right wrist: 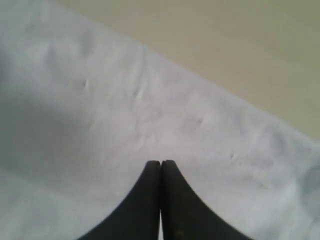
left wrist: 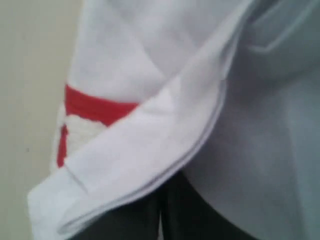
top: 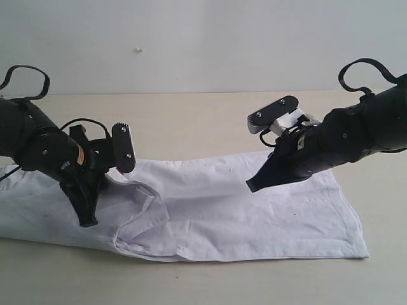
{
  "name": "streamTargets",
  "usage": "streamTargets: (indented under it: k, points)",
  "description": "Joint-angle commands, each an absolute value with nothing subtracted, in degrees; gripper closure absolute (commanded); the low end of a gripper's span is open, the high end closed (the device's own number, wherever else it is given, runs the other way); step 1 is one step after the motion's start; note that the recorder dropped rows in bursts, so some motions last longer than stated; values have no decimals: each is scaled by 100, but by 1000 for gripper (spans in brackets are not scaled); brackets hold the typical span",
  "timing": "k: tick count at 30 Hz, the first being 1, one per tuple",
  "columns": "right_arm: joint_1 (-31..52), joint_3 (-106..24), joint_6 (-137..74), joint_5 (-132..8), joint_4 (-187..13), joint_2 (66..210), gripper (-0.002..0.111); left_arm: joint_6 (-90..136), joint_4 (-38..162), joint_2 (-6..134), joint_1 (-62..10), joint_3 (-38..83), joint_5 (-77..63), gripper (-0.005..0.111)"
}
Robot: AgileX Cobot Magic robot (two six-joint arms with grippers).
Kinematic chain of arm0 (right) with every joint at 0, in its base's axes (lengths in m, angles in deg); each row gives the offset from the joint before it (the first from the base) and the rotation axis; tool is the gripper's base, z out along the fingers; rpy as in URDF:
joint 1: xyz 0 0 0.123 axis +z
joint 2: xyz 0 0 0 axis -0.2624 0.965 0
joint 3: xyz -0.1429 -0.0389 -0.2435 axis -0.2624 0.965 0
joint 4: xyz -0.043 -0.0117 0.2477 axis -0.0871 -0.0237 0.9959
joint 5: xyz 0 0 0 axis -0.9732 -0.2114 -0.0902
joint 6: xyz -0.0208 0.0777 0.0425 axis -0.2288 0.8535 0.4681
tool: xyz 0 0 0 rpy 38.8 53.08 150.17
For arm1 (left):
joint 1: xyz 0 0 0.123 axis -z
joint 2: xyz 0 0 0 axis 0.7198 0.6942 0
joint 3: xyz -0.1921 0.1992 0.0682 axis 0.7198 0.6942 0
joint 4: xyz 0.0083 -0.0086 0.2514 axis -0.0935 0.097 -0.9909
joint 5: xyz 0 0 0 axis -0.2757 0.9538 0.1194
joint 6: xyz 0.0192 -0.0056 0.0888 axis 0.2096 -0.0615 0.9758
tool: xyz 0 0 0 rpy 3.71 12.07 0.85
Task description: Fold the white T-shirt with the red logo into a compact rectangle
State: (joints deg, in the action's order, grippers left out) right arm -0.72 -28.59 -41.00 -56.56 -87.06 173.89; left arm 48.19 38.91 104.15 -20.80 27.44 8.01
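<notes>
The white T-shirt (top: pixel 210 203) lies in a long flat band across the table, with a raised fold (top: pixel 137 210) near its left part. My left gripper (top: pixel 89 221) points down onto that left part. In the left wrist view its dark jaws (left wrist: pixel 161 200) stand shut, with a hemmed layer of the shirt (left wrist: pixel 150 150) over their tips. A piece of the red logo (left wrist: pixel 95 107) shows under the lifted cloth. My right gripper (top: pixel 253 187) hovers just above the shirt's middle. Its jaws (right wrist: pixel 161 163) are shut with nothing between them.
The pale wooden table (top: pixel 191 121) runs back to a plain wall (top: pixel 203 38). The shirt's right hem (top: pixel 356 235) lies near the table's front right. Both black arms (top: pixel 356 133) reach in from the sides.
</notes>
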Motion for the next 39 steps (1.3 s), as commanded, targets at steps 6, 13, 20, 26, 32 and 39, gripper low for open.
streamTargets:
  k: [6,13,20,26,32,39]
  points:
    - [-60,-2872,-4114,-5865,-8746,17247,108,4551,4329,10536,-1912,2723,-271,107]
    - [-60,-2872,-4114,-5770,-8746,17247,108,3852,4423,10140,-2300,2719,-466,83]
    - [-60,-2872,-4082,-5633,-8669,17247,108,1105,4686,9467,-4315,2719,322,107]
    - [-60,-2872,-4082,-5439,-8553,17247,108,1877,5648,9467,-5220,2719,1410,107]
    - [-60,-2872,-3997,-5339,-8414,17247,108,3704,7584,9467,-5691,2719,2446,64]
    - [-60,-2872,-3987,-5231,-8402,17247,108,3950,8787,9675,-6426,2518,3209,58]
